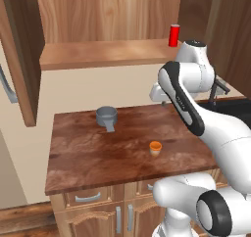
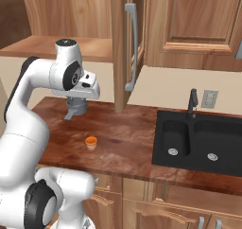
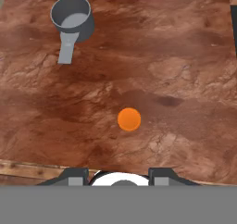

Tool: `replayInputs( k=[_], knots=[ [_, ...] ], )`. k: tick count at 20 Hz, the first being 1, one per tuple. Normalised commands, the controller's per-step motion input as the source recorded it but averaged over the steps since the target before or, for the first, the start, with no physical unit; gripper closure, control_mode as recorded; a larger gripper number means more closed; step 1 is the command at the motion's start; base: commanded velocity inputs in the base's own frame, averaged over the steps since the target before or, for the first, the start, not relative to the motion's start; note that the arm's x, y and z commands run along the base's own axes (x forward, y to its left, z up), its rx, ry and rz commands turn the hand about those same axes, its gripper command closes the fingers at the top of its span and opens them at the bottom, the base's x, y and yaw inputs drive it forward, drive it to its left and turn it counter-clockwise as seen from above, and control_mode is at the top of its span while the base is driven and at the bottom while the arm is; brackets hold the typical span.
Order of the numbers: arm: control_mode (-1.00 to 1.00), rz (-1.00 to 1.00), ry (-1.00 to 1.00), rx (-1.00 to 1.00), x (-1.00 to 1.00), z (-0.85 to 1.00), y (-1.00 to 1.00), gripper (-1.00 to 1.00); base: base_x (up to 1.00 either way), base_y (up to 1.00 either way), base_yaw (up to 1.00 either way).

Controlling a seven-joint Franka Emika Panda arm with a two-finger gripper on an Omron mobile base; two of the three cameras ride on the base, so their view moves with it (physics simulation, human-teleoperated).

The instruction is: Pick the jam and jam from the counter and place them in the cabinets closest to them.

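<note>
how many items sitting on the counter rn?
2: a grey pot at the back left of the counter, and a small orange cup nearer the front. The arm may hide others.

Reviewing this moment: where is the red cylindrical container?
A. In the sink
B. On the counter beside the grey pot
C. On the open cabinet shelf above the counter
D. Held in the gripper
C. The red container stands upright on the wooden cabinet shelf, above the counter where the grey pot sits.
</note>
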Motion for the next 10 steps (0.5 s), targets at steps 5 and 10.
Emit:
replayInputs(
  k=[5, 10],
  knots=[
    [-1.0, 0.0, 0.01, -0.02, 0.0, -0.2, 0.0, -1.0, 0.0, 0.0, 0.0],
    [-1.0, 0.0, 0.02, -0.04, -0.01, -0.35, 0.0, -1.0, 0.0, 0.0, 0.0]
  ],
)
